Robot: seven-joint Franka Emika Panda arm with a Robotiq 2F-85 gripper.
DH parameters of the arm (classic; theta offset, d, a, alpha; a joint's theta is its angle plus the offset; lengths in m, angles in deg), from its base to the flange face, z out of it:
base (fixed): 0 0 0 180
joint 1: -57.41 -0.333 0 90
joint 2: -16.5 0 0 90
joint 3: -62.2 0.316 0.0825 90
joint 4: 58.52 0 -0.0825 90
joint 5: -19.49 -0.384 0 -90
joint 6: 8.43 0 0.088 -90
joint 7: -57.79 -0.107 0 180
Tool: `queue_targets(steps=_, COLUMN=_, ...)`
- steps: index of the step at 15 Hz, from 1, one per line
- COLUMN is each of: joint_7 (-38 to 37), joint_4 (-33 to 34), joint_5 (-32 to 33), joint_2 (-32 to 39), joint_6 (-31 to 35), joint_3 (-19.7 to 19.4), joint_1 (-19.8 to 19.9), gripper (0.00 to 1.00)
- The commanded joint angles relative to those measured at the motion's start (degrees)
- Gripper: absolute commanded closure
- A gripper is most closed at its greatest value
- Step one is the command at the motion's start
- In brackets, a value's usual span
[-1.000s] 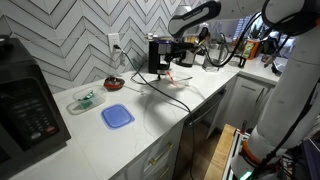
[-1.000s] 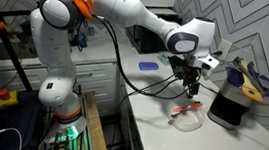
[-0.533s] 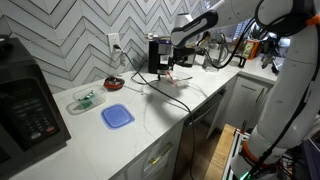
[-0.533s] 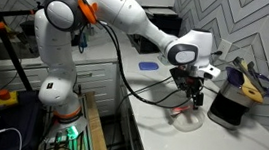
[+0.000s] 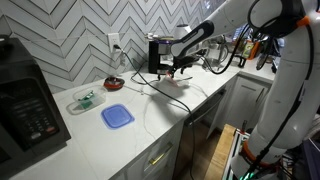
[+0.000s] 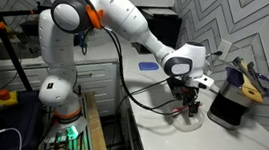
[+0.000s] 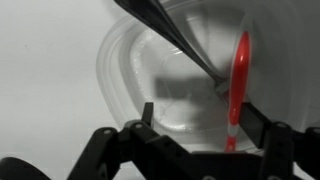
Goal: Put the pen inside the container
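Note:
In the wrist view the clear squarish container (image 7: 130, 70) lies right under my gripper (image 7: 200, 115). The red pen (image 7: 238, 80) lies at a shallow slant across it, close beside the right finger (image 7: 258, 125) and apart from the left finger. The jaws stand wide apart, far wider than the pen, so the gripper is open. A dark utensil leans in the container. In both exterior views the gripper (image 5: 172, 68) (image 6: 190, 105) is low over the container (image 5: 177, 77) (image 6: 188, 118) on the white counter, and the pen shows as a red streak (image 6: 183, 110).
A blue square lid (image 5: 117, 116) (image 6: 148, 66) lies on the counter. A shallow clear tray (image 5: 85, 100) and a small red bowl (image 5: 114, 83) sit by the wall. A black appliance (image 5: 157, 55) (image 6: 227, 107) stands right next to the container. A microwave (image 5: 25, 105) is at the far end.
The gripper has come down from above the counter to just over the container, with the pen now reaching into it.

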Motion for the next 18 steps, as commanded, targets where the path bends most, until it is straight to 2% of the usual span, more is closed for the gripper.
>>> queue_targets(steps=1, joint_7=-0.63, joint_4=-1.33, joint_5=-1.08, joint_2=0.57, joint_6=3.01, joint_3=0.1, joint_1=-0.97, gripper=0.11)
queue_targets(steps=5, joint_7=-1.84, joint_4=-0.67, joint_5=-0.75, joint_2=2.35, joint_6=3.67, joint_3=0.22, joint_1=-1.85, gripper=0.5)
queue_targets(steps=8, joint_7=-2.4, joint_4=-0.43, joint_5=-0.59, joint_2=3.37, joint_6=3.87, joint_3=0.01, joint_1=-2.03, gripper=0.73)
queue_targets(steps=11, joint_7=-4.1, joint_4=-1.0, joint_5=0.11, joint_2=1.49, joint_6=3.0, joint_3=-0.39, joint_1=-2.32, gripper=0.96)
queue_targets(steps=12, joint_7=-4.08, joint_4=-1.8, joint_5=-0.08, joint_2=-0.57, joint_6=2.47, joint_3=-0.35, joint_1=-2.33, gripper=1.0)
queue_targets(steps=15, joint_7=-3.09, joint_4=-3.7, joint_5=-2.03, joint_2=-8.49, joint_6=0.95, joint_3=-0.11, joint_1=-1.83, gripper=0.96)
queue_targets(steps=18, joint_7=-2.1, joint_4=-2.05, joint_5=-11.3, joint_2=-15.51, joint_6=-1.44, joint_3=-0.15, joint_1=-0.98, gripper=0.96)
